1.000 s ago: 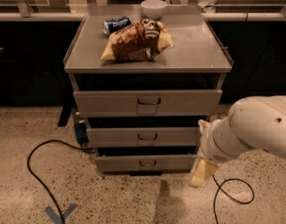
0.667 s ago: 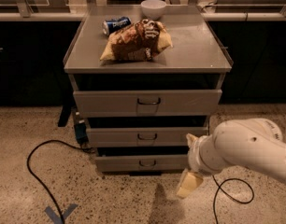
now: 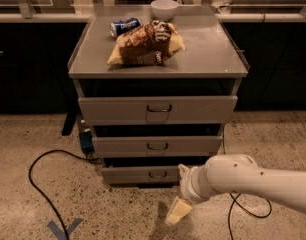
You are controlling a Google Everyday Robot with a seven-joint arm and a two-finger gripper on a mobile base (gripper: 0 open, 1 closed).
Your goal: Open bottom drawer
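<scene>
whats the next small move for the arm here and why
Probably lower the gripper a little further and bring it across to the handle of the bottom drawer. The gripper hangs low near the floor, in front of and beside that handle, touching nothing, and the drawer does not look pulled out yet.

So there's this grey cabinet point(image 3: 158, 69) with three drawers; the bottom drawer point(image 3: 128, 175) is the shallow one down by the floor, small dark wire handle point(image 3: 157, 174) in the middle of its front. The white arm point(image 3: 253, 181) comes in from the right; the gripper point(image 3: 177, 213) hangs low, in front and a bit right of that handle, not touching it. Up top there's a crumpled chip bag point(image 3: 145, 44), a blue can point(image 3: 124, 26) lying on its side behind it, and a white bowl point(image 3: 164, 8) at the back edge; a black cable point(image 3: 38, 184) loops over the speckled floor point(image 3: 33, 134) on the left.
</scene>
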